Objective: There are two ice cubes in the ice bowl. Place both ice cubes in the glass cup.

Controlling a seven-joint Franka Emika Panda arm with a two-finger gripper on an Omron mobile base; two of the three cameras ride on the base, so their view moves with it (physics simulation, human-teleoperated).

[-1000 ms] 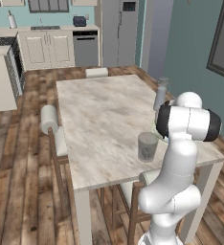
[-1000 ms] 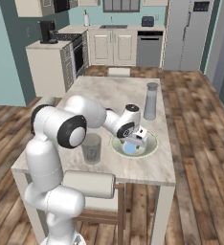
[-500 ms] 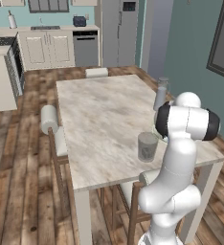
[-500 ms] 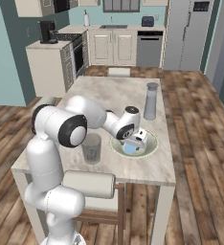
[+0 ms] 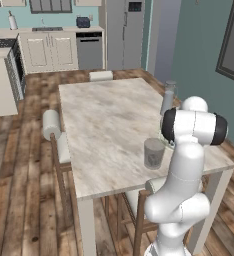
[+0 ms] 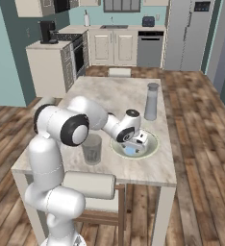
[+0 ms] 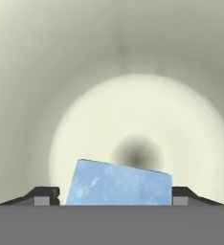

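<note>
In the hand view, a pale blue ice cube [image 7: 121, 184] lies tilted on the floor of the pale cream ice bowl [image 7: 133, 72]. It sits between the two dark tips of my gripper [image 7: 116, 197]. The right tip is at the cube's side and a thin gap remains at the left one, so the jaws stand open around it. From the right base view, the gripper [image 6: 132, 144] reaches down into the ice bowl [image 6: 154, 144], with the blue cube [image 6: 129, 151] under it. The glass cup [image 6: 92, 149] [image 5: 153, 153] stands on the table just left of the bowl.
A tall slim grey capped bottle [image 6: 151, 102] [image 5: 167, 100] stands behind the bowl on the marble table [image 6: 109, 96]. My own arm crosses above the cup. Chairs are tucked in along the table's sides, and the near table edge is close to bowl and cup.
</note>
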